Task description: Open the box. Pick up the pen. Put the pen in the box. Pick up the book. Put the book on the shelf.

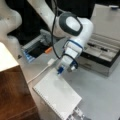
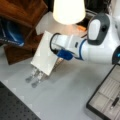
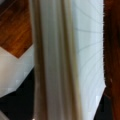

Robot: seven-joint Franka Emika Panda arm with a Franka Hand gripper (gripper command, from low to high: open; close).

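gripper (image 1: 65, 68) is open by the book (image 1: 56, 93), nr the shelf (image 1: 13, 96); box (image 1: 105, 56) is lying open w/ pen (image 1: 96, 46) inside.

Camera layout. In a front view you look steeply down from beside the shelf (image 1: 12, 92), which fills the frame from 7 to 9 o'clock; the open box (image 1: 105, 56) lies toward 2 o'clock and the book (image 1: 56, 96) near 6 o'clock. In a front view from the opposite side you again look down, closer in: the shelf (image 2: 22, 22) now sits at 10 o'clock, the box (image 2: 106, 100) at 5 o'clock, the book (image 2: 46, 53) just left of centre. Both front views share the arm, book, shelf and box. The wrist view presses right against the book (image 3: 72, 60), with brown shelf wood (image 3: 15, 27) at 10 o'clock.
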